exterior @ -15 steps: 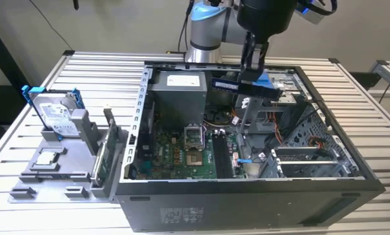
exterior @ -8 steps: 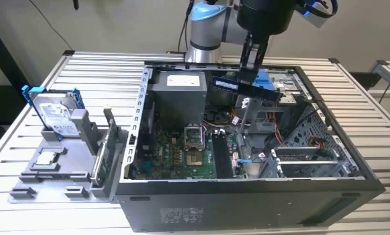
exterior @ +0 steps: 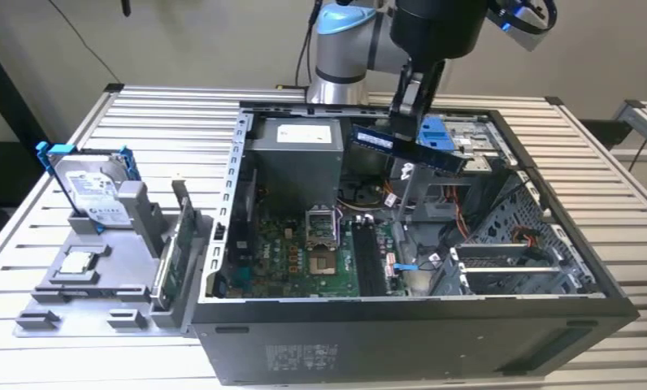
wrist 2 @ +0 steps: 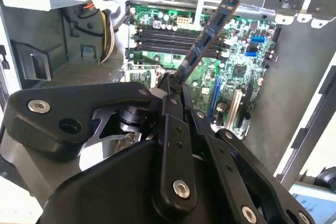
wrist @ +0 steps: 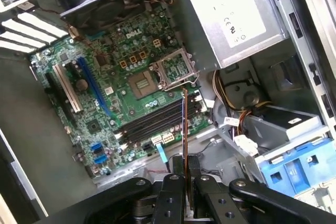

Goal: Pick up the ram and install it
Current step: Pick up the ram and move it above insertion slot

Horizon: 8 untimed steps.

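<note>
The ram [exterior: 406, 149] is a slim dark stick held in the air above the open computer case [exterior: 410, 325], over its back half in the exterior view. My gripper [exterior: 408, 118] is shut on the ram's upper edge. In the second wrist view the ram [wrist 2: 206, 39] sticks out at a slant from my gripper [wrist 2: 170, 86], over the motherboard. In the first wrist view the ram [wrist: 185, 124] shows edge-on, rising from my gripper [wrist: 187, 167]. The black memory slots [wrist: 152, 121] [wrist 2: 167, 35] [exterior: 365, 253] lie on the motherboard below, well apart from the stick.
A grey power supply [exterior: 297, 158] stands inside the case beside the ram. A blue drive bracket [exterior: 436, 134] sits just behind it. On the exterior view's left, a grey fixture [exterior: 85, 292] carries a silver hard drive [exterior: 90, 191] and a green expansion card [exterior: 177, 244].
</note>
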{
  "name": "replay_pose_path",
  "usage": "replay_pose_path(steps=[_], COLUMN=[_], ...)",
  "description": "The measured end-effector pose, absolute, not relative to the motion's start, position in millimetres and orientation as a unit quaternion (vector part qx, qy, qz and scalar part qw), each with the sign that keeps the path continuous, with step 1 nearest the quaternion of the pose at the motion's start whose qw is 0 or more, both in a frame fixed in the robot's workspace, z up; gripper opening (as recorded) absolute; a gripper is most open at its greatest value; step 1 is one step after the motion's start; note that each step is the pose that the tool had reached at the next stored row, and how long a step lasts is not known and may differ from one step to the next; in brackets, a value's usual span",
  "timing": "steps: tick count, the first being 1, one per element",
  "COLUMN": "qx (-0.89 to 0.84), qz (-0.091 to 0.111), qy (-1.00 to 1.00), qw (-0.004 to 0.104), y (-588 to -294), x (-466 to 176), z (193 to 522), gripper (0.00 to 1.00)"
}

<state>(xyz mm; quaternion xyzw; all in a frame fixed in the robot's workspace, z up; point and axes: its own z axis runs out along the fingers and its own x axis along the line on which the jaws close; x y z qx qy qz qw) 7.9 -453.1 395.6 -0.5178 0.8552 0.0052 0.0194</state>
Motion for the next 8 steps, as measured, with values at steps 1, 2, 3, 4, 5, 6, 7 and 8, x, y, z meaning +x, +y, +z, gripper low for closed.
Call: replay_pose_path(steps=[1,2,3,4,5,6,7,8], qx=[-0.512,-0.506,-0.5,-0.494,-0.487,-0.481,-0.474,-0.467], qz=[0.005,0.005,0.005,0.005,0.005,0.004,0.004,0.004], qy=[0.859,0.862,0.866,0.869,0.873,0.877,0.88,0.884], qw=[0.019,0.019,0.02,0.02,0.02,0.02,0.02,0.02], y=[-453.1,-453.1,-453.1,-453.1,-453.1,-453.1,-453.1,-453.1], x=[7.7,7.6,7.5,7.4,7.3,7.3,7.3,7.2], z=[395.4,395.3,395.1,394.9,394.7,394.5,394.4,394.2], gripper=[0.14,0.14,0.14,0.14,0.14,0.14,0.14,0.14])
